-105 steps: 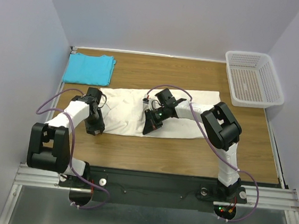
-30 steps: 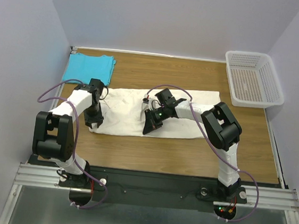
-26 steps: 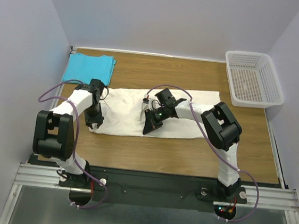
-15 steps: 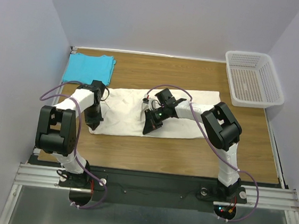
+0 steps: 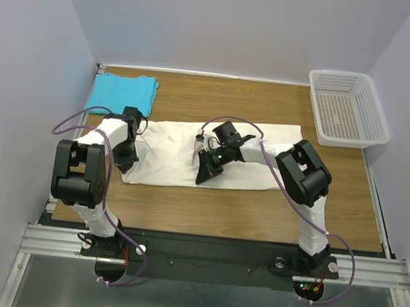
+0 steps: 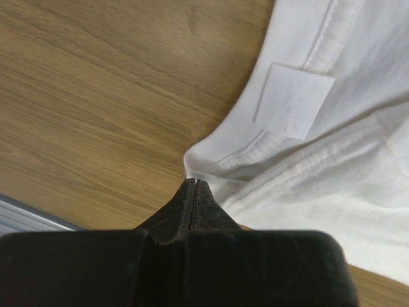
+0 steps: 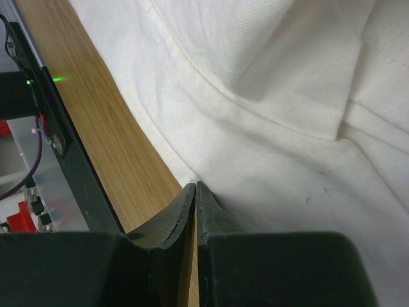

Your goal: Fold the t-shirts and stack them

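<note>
Left gripper [image 6: 193, 185] sat shut at the near-left corner of the cream t-shirt [image 5: 169, 150], right gripper [image 7: 195, 190] pinched its near hem mid-length, and the shirt's long axis ran left-right across the table [image 5: 221, 206].

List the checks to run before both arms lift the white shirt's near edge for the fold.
1. The left claw is shut at the white shirt's near-left corner: ok.
2. Cloth caught between its fingers: cannot tell.
3. The right claw is shut on the shirt's near edge: ok.
4. Shirt lying flat: not ok, folds show in it.
5. The blue shirt lies apart, at the far left: ok.
</note>
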{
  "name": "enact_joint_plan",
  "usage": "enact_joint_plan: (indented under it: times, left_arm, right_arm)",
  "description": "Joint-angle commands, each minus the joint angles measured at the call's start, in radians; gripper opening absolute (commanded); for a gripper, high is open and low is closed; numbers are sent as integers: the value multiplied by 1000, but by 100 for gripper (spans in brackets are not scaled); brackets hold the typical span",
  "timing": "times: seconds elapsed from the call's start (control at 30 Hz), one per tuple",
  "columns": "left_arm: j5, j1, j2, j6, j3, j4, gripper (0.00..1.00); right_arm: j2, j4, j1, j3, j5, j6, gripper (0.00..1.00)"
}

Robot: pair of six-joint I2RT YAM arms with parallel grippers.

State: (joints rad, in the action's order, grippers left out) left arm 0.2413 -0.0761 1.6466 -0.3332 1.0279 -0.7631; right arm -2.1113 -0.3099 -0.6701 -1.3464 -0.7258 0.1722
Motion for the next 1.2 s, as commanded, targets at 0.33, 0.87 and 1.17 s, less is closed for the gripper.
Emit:
enact_joint_plan:
  times: [0.33, 0.87, 1.17]
  left_arm:
    - [-330, 12, -202, 82, 60, 54, 30]
    - [-203, 12, -79, 115, 6, 54, 31]
    - [-172, -5, -19, 106, 3, 51, 32]
  right_arm:
    - [-30, -23, 3, 30, 193, -79, 12]
    - [-38, -23, 1, 26, 183, -76, 12]
    - [-44, -23, 0, 26, 180, -74, 12]
